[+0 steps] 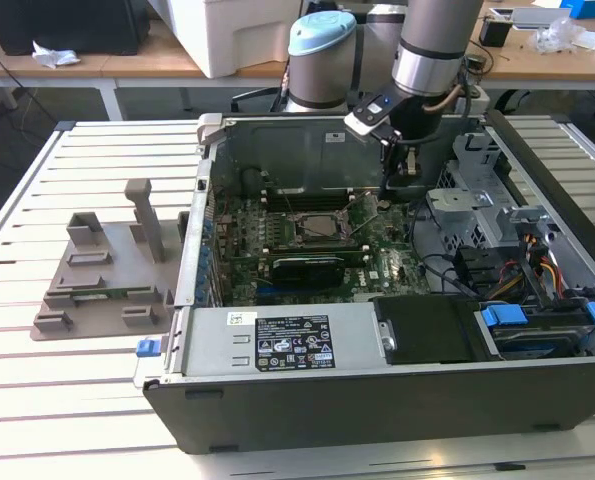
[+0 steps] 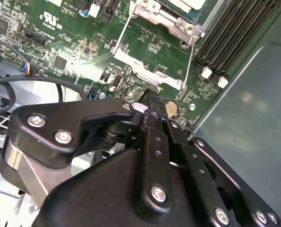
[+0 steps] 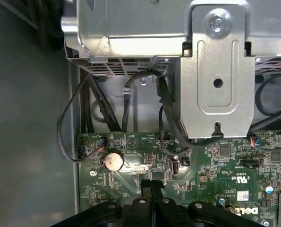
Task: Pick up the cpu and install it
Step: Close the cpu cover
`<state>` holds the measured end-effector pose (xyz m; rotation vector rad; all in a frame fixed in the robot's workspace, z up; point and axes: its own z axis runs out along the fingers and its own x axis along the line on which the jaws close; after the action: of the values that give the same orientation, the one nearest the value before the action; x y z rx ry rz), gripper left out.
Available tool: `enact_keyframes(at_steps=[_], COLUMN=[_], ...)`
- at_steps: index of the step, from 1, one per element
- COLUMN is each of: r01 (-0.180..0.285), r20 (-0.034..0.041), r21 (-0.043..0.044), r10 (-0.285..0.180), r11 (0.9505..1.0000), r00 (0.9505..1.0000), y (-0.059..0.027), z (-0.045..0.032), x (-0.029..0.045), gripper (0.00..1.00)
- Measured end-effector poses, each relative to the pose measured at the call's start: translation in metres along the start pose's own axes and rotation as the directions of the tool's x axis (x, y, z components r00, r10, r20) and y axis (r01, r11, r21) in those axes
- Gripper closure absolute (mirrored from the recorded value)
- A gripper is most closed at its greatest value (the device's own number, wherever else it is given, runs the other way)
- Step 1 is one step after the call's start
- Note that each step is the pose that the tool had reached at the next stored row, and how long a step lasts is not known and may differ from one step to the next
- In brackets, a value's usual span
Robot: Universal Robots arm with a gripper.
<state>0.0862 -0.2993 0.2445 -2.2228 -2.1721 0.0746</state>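
The cpu (image 1: 320, 228) is seen lying in the socket (image 2: 166, 19); the fingers (image 3: 145, 187) are pressed together, empty, just beside that socket. It is judged light, stiff, fragile (underside especially), best gripped by opposite edges

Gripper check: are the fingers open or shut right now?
Shut. In the first wrist view the gripper has its fingertips pressed together, no gap, above the motherboard near the coin cell.

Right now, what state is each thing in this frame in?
gripper: shut, holding nothing, just above the motherboard.
cpu: appears to lie flat in the socket, not gripped.
computer case: on its side, open.
grey tray: flat on the table, beside the case.
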Motion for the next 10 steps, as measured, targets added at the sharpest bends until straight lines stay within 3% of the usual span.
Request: enact_keyframes(at_steps=[10], r01=[0.0], r20=[0.0], r21=[0.0], r10=[0.0], r11=[1.0], r00=[1.0], y=[-0.0212], z=[0.0035], x=[-0.0007], gripper=[0.89])
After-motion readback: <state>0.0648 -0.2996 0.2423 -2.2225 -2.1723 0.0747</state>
